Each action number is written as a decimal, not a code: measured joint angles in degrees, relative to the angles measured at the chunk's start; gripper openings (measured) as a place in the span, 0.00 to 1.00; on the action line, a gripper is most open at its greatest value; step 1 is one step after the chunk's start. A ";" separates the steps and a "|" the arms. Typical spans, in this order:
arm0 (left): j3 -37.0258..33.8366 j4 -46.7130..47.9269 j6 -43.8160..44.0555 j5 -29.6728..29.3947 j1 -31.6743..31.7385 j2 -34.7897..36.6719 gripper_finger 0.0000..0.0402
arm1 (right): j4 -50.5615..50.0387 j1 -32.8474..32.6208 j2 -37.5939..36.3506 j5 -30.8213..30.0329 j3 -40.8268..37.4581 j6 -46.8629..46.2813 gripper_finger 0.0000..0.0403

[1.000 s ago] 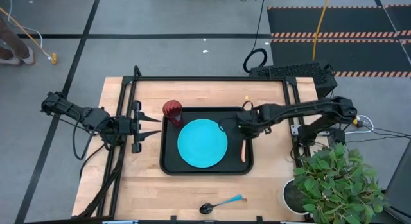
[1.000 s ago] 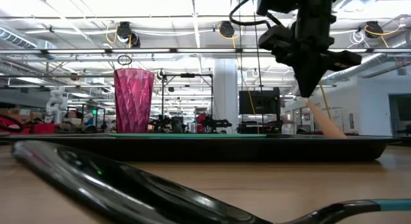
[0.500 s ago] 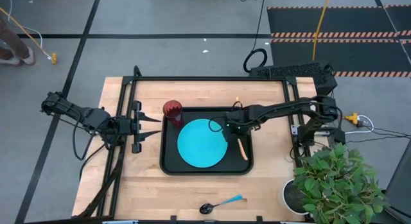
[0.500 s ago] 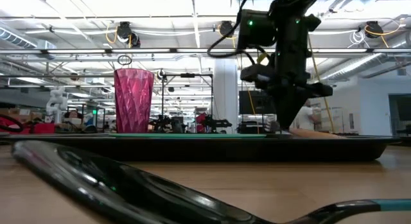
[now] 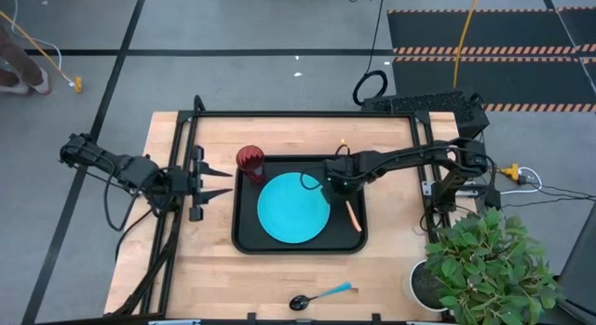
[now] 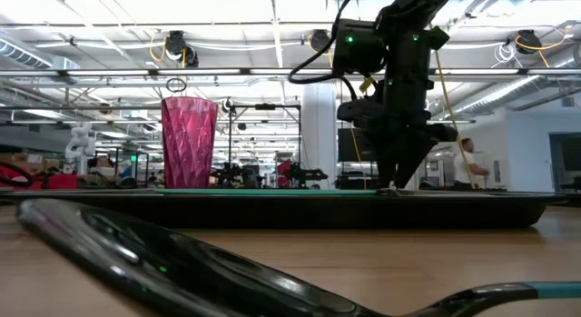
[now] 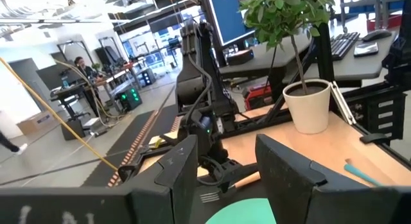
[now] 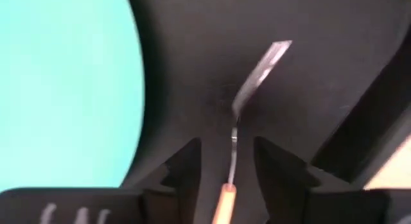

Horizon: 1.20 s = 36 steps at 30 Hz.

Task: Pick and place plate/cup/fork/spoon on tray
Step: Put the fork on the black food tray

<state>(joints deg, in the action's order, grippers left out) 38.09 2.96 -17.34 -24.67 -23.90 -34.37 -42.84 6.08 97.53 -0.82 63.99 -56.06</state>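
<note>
Wooden table (image 5: 279,269) – fork (image 5: 353,213) lies in tray (image 5: 244,239), right gripper (image 5: 332,184) fingers apart astride it, left gripper (image 5: 226,182) parted.

Large black rectangular tray (image 5: 244,239): mid-table. In it: flat round cyan-blue plate (image 5: 292,208), centre; dark red translucent plastic tumbler (image 5: 250,161), far-left corner; orange-handled metal fork (image 5: 353,213), right of plate. Blue-handled spoon (image 5: 321,295): on table, before tray, apart

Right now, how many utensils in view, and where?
2. The fork lies in the tray, right of the plate. The spoon lies on the table's front edge. None seem hidden.
</note>
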 joint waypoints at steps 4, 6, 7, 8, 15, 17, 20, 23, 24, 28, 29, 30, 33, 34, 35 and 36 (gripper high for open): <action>0.00 0.09 0.00 0.00 -0.02 0.00 0.40 | -3.15 -0.02 -0.88 -3.46 0.00 0.38 0.39; 0.00 0.09 0.00 0.00 -0.02 -0.02 0.40 | -3.82 -0.03 -1.54 -5.46 -0.04 0.72 0.40; 0.00 0.09 -0.05 0.00 -0.02 -0.04 0.40 | -3.69 -0.04 -1.65 -6.55 -0.02 0.82 0.40; 0.00 0.09 -0.09 -0.01 -0.02 -0.04 0.40 | -3.84 -0.03 -1.80 -7.23 0.00 0.88 0.39; 0.00 0.02 -0.13 -0.74 -0.01 -0.02 0.40 | -4.78 -0.04 -0.85 -9.20 -0.02 1.84 0.37; 0.00 0.02 -0.19 -0.75 -0.02 -0.02 0.40 | -4.77 -0.17 0.48 -7.50 -0.02 2.85 0.37; 0.00 0.02 -0.37 -0.81 -0.02 -0.02 0.40 | -5.28 -0.61 2.86 -6.59 -0.02 3.49 0.36; 0.00 0.02 -0.37 -0.83 -0.02 -0.04 0.40 | -5.17 -0.62 3.91 -6.61 -0.02 3.84 0.36; 0.00 0.02 -0.40 -0.83 -0.02 -0.04 0.40 | -5.00 -0.59 3.94 -6.62 -0.02 3.84 0.36; 0.00 0.02 -0.56 -0.85 -0.02 -0.04 0.40 | -5.18 -0.56 3.40 -6.70 -0.02 3.84 0.36; 0.00 0.02 -0.59 -0.85 -0.02 -0.04 0.40 | -5.36 -0.56 3.21 -6.89 -0.02 3.75 0.36; 0.00 0.02 -0.59 -0.85 0.00 -0.04 0.40 | -5.60 -0.56 3.07 -6.90 0.00 3.54 0.36; 0.00 0.05 -0.59 -0.85 -0.02 -0.04 0.40 | -6.49 -0.45 3.01 -7.91 0.00 3.27 0.36; 0.00 0.05 -0.59 -0.85 -0.02 -0.04 0.40 | -6.76 -0.45 2.97 -8.32 0.00 2.95 0.36; 0.00 0.05 -0.59 -0.85 -0.01 -0.04 0.40 | -7.15 -0.45 2.95 -8.43 0.00 2.60 0.36; 0.00 0.05 -0.59 -0.85 -0.02 -0.04 0.40 | -7.14 -0.45 2.97 -8.47 0.00 2.30 0.36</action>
<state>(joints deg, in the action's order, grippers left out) 38.09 3.01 -17.93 -25.52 -23.92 -34.41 -49.97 5.63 100.51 -9.30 63.99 -53.77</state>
